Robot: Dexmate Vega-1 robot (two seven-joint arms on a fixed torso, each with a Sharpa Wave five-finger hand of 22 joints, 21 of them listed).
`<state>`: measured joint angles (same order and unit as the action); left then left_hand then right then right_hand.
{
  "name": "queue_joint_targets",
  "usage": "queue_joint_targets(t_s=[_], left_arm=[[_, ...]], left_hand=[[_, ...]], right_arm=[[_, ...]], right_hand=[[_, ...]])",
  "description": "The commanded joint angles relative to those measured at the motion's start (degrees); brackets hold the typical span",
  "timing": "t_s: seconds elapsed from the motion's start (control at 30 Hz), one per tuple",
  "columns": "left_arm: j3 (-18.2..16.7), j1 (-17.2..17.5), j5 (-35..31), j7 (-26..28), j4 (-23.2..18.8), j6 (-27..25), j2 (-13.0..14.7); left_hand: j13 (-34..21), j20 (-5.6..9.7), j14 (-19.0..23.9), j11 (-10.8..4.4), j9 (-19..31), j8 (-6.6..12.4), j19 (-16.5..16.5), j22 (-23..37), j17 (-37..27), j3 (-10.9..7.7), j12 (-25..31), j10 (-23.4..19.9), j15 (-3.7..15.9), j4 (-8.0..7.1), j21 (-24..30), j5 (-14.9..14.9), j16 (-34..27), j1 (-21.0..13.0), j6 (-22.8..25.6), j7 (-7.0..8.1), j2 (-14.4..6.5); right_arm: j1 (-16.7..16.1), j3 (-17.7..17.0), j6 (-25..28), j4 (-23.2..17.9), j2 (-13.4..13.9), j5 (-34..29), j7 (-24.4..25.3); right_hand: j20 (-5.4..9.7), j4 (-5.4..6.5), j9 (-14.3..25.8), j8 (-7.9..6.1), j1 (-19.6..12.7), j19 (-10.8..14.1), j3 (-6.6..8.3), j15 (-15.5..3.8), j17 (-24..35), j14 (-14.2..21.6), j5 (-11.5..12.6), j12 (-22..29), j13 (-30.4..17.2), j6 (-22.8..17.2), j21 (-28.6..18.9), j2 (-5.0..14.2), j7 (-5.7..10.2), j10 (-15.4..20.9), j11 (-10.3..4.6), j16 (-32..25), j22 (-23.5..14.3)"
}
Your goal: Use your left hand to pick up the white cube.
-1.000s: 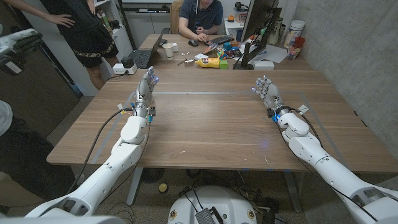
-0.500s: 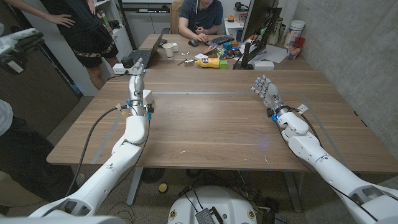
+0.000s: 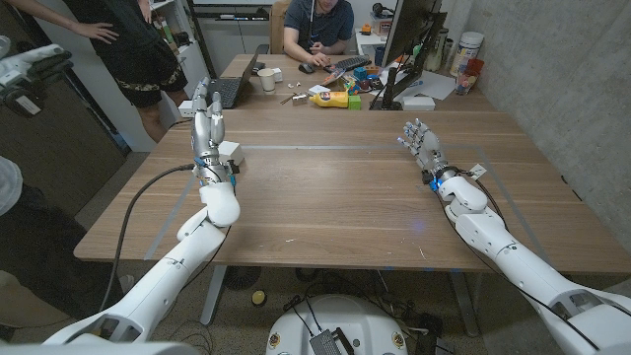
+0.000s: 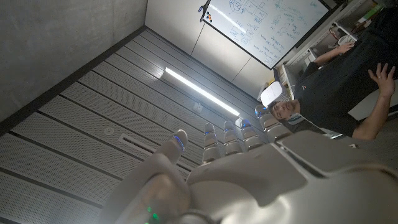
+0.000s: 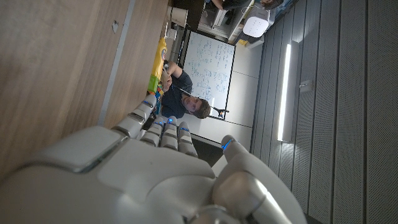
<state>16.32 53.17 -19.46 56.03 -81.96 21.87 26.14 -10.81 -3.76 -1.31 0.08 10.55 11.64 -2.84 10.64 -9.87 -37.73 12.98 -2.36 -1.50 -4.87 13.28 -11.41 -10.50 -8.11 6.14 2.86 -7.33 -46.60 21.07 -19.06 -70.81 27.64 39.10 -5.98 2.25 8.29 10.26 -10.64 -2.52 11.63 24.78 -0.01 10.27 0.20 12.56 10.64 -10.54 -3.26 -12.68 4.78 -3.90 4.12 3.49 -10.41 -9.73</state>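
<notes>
The left hand (image 3: 207, 123) is raised, fingers straight and apart, grasping nothing. The cube (image 3: 231, 152) sits just beside its wrist. Lower the palm, then wrap from above. The right hand (image 3: 422, 144) waits, released.

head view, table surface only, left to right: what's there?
left hand → white cube → right hand

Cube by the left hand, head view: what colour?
White. The cube shows best in the head view, beside the raised left hand.
</notes>
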Motion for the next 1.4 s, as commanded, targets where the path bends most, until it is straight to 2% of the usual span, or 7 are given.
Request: queue_joint_targets(t_s=[0.03, 0.43, 0.5, 0.73, 0.87, 1.1, 1.4], left_arm=[[-2.9, 0.7, -16.5, 8.0, -2.9, -9.1, -2.5], [-15.2, 2.6, -45.9, 8.0, -5.6, -17.3, -15.9], [-16.5, 2.8, -51.0, 8.0, -6.0, -19.6, -17.9], [-19.0, 3.1, -63.4, 8.0, -6.5, -26.5, -22.8], [-17.1, 2.9, -65.4, 8.0, -5.9, -33.5, -22.5], [-12.3, 1.4, -64.1, 8.0, -3.9, -45.4, -19.9], [-4.7, 0.2, -49.8, 7.9, -5.2, -52.1, -12.6]], left_hand=[[-0.2, 0.18, 0.5, -0.32, 0.1, 0.11, 0.1, 0.1, 0.0, -0.76, 0.4, -0.6, 0.41, 0.25, -0.2, 0.1, -0.1, -0.9, 0.8, -0.11, -3.0], [-0.5, -1.43, 2.4, -0.88, 0.3, 0.57, 0.0, 0.2, 0.0, -2.51, 0.9, -2.4, 1.13, 0.97, -0.3, 0.5, -0.4, -2.6, 3.2, 0.15, -3.2], [-0.7, -3.35, 3.0, -0.85, 0.5, 0.80, 0.3, 0.2, 0.0, -3.33, 0.9, -2.6, 1.16, 1.98, -0.5, 0.9, -0.5, -3.9, 4.4, 0.68, -3.3], [-1.6, -5.68, -1.0, -1.34, 1.3, 1.27, 2.5, 0.3, -0.4, -5.98, -0.3, 1.4, 0.46, 7.24, -1.3, 0.4, 0.5, -9.6, 6.4, 4.86, -3.3], [-2.0, -6.83, -3.7, -1.09, 1.6, 0.57, 4.5, 0.4, -0.5, -5.86, -0.9, 4.2, -0.03, 8.48, -1.8, 0.4, 0.5, -11.1, 4.8, 6.51, -3.2], [-2.3, -7.82, -4.4, -1.32, 1.7, -0.21, 5.2, 0.4, -0.6, -5.23, -0.6, 4.6, -0.03, 9.15, -1.8, 0.6, 0.2, -11.6, 2.7, 7.01, -2.7], [-2.6, -8.23, -5.1, -0.80, 1.8, -0.73, 3.3, 0.4, -0.5, -4.06, -0.6, 6.2, -0.10, 9.96, -0.9, 0.8, 0.0, -11.9, 0.3, 7.39, -2.0]], right_arm=[[0.9, 0.1, -0.3, 1.5, -0.4, 0.0, -0.7], [1.8, 0.2, -0.6, 3.0, -1.0, 0.1, -1.4], [1.9, 0.3, -0.8, 3.2, -1.0, 0.1, -1.5], [2.4, 0.4, -0.9, 3.9, -1.3, 0.0, -1.7], [2.7, 0.5, -1.1, 4.3, -1.5, 0.0, -2.0], [2.9, 0.5, -1.3, 4.6, -1.7, -0.1, -2.1], [2.8, 0.4, -1.6, 4.4, -1.7, -0.3, -1.8]], right_hand=[[-0.15, 0.30, 0.2, -0.26, 0.3, 0.5, 0.01, -0.17, 0.1, -0.2, 0.2, 0.3, -0.1, -0.1, 0.1, 2.24, -0.51, 0.4, 0.21, -0.3, -0.2], [-0.25, 0.30, 0.2, -0.25, 0.3, 0.6, -0.03, -0.10, 0.1, -0.2, 0.2, 0.3, -0.1, -0.1, 0.2, 2.20, -0.55, 0.4, 0.27, -0.3, -0.2], [-0.23, 0.31, 0.2, -0.26, 0.3, 0.5, -0.04, -0.10, 0.1, -0.2, 0.2, 0.3, -0.1, -0.1, 0.2, 2.19, -0.57, 0.4, 0.30, -0.3, -0.3], [-0.23, 0.31, 0.2, -0.27, 0.4, 0.6, -0.07, -0.15, 0.1, -0.2, 0.2, 0.4, -0.1, -0.1, 0.3, 2.17, -0.59, 0.4, 0.38, -0.3, -0.3], [-0.19, 0.32, 0.2, -0.27, 0.4, 0.6, -0.10, -0.14, 0.1, -0.2, 0.2, 0.4, -0.1, -0.1, 0.3, 2.15, -0.54, 0.4, 0.36, -0.3, -0.3], [-0.26, 0.31, 0.2, -0.27, 0.4, 0.7, -0.16, -0.04, 0.1, -0.1, 0.2, 0.4, -0.1, -0.2, 0.4, 2.10, -0.64, 0.5, 0.36, -0.3, -0.3], [-0.26, 0.31, 0.2, -0.29, 0.4, 0.8, -0.24, -0.02, 0.1, 0.0, 0.2, 0.4, -0.1, -0.2, 0.5, 2.01, -0.60, 0.5, 0.37, -0.3, -0.3]])
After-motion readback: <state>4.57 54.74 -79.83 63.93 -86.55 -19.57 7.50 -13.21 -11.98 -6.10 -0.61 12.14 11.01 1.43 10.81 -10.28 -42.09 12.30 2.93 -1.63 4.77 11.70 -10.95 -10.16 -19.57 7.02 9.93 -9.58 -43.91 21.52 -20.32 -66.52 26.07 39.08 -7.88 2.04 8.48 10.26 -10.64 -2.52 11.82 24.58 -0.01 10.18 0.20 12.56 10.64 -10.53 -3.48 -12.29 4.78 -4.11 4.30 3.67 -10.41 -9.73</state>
